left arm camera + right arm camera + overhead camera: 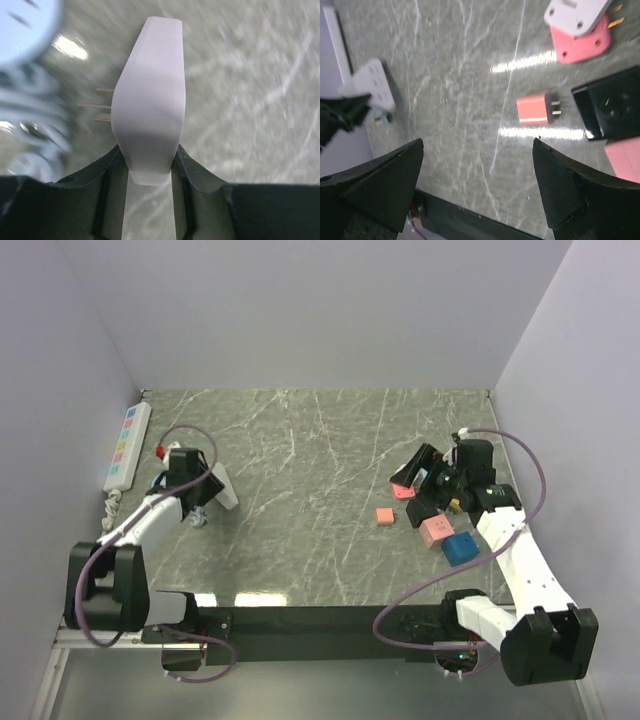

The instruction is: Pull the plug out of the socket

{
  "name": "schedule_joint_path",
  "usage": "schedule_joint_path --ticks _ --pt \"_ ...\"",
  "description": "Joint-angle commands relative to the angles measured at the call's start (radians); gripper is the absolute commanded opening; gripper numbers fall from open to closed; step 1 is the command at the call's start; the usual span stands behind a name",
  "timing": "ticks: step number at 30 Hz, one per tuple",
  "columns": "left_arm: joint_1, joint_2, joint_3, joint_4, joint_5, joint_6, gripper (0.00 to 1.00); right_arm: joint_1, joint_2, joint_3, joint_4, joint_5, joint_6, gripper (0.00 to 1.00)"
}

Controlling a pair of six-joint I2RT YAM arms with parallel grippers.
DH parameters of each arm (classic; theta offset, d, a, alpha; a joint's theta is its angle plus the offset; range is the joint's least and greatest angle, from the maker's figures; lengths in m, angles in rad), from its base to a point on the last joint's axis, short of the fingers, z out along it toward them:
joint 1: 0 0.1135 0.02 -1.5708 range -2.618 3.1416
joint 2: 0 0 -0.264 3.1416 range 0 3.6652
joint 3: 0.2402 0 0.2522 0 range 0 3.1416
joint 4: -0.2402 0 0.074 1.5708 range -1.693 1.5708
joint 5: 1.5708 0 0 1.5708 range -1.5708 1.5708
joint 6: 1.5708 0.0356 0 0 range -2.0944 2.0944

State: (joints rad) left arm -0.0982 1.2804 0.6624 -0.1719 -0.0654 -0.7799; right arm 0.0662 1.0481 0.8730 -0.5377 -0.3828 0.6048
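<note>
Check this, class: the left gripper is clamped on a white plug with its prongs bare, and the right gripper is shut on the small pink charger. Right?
One slip: the right gripper is open and empty; the right wrist view shows the small pink charger lying on the table, apart from it. The left gripper is indeed clamped on the white plug, prongs bare.

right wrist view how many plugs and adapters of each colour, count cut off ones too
pink adapters: 3
black adapter: 1
white: 2, the white plug at the left and a white adapter lying on a pink one
total: 6
</note>
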Motion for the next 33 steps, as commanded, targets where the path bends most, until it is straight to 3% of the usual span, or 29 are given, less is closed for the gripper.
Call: schedule_joint_path --ticks 1,5,8,11,12,15,17,18,32,33 --pt "0.133 0.085 0.094 -0.084 -0.056 0.019 0.01 0.046 -0.057 -0.022 -0.005 -0.053 -0.030 0.96" --pt "0.273 0.215 0.141 -0.048 0.025 0.033 0.00 0.086 -0.091 -0.040 -0.018 -0.033 -0.053 0.96" --pt "0.314 0.267 0.184 -0.038 0.073 0.039 0.01 0.090 -0.120 -0.055 -0.024 -0.031 -0.062 0.97" --pt "0.316 0.287 0.209 -0.046 0.105 0.062 0.21 0.090 -0.155 -0.072 -0.019 -0.027 -0.068 0.97" --pt "0.318 0.286 0.207 -0.040 0.116 0.070 0.39 0.090 -0.166 -0.078 -0.019 -0.021 -0.068 0.98" --pt "0.318 0.266 0.192 -0.017 0.188 0.088 0.67 0.089 -0.178 -0.083 -0.016 -0.019 -0.071 0.98" --pt "0.315 0.237 0.194 -0.020 0.226 0.105 0.80 0.090 -0.184 -0.086 -0.005 -0.018 -0.069 0.98" --pt "0.315 0.223 0.197 -0.024 0.234 0.113 0.97 0.090 -0.195 -0.091 -0.001 -0.018 -0.068 0.98" --pt "0.265 -0.136 0.172 -0.031 0.484 0.206 0.99 0.089 -0.335 -0.074 0.039 0.093 -0.046 1.00" --pt "0.256 -0.159 0.158 -0.011 0.560 0.206 0.99 0.090 -0.344 -0.069 0.035 0.128 -0.045 1.00"
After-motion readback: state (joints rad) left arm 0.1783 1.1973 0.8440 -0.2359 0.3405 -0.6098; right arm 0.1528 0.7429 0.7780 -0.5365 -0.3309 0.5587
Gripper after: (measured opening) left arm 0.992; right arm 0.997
